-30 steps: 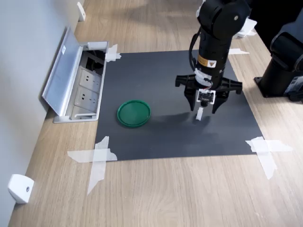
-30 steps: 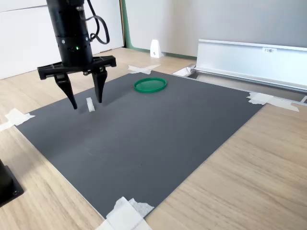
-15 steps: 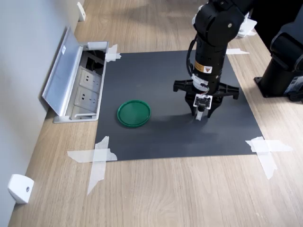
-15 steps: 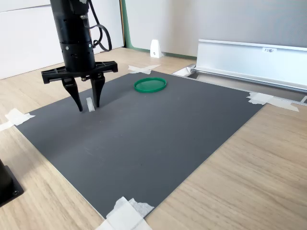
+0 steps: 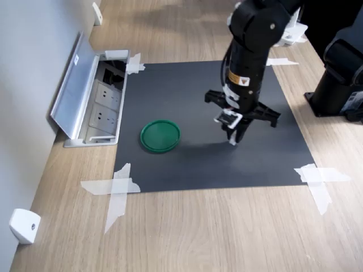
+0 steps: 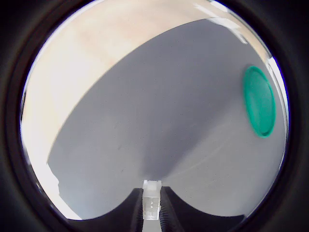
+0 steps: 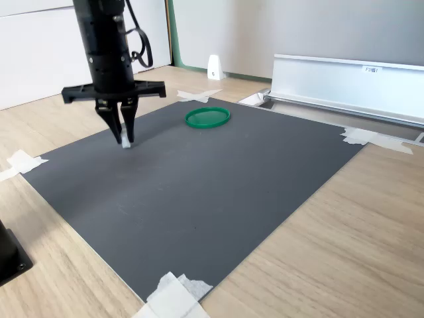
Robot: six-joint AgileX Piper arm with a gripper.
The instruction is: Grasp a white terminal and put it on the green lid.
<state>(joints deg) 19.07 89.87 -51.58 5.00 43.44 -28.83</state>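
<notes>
Wooden desk (image 5: pixel 187 226), light grain, fills both exterior views. Dark grey mat (image 5: pixel 187 164) lies flat on it, corners held w/ white tape strips (image 5: pixel 116 190); in the second exterior view the mat (image 7: pixel 218 192) runs from near-left to far-right.

Open metal floor-box w/ sockets (image 5: pixel 93 105) sits at the first exterior view's left, just off the mat edge, lid hinged up. In the second exterior view its lid (image 7: pixel 348 76) is at the far right.

Black arm (image 5: pixel 252 51) comes down onto the mat from above, right of centre in the first exterior view, far-left in the second exterior view (image 7: pixel 106 46).

Green lid (image 5: pixel 160 135) flat on the mat, to the first exterior view's left of the arm, well apart from it. In the second exterior view it (image 7: pixel 207 117) is far side of the mat, to the right of the arm. Wrist view shows it (image 6: pixel 259 101) too, apart from the fingers.

Gripper (image 5: pixel 232 135) points down, fingers nearly closed, pinched on the white terminal (image 5: pixel 232 140), which pokes out below the tips. Second exterior view: gripper (image 7: pixel 124 136) w/ terminal (image 7: pixel 124 141) at the tips, at or just above mat, can't tell if touching. Wrist view: terminal (image 6: pixel 151 199) clamped between the two fingers (image 6: pixel 166 212).

Small white wedge piece (image 5: pixel 24 225) near-left on the desk, off the mat.
</notes>
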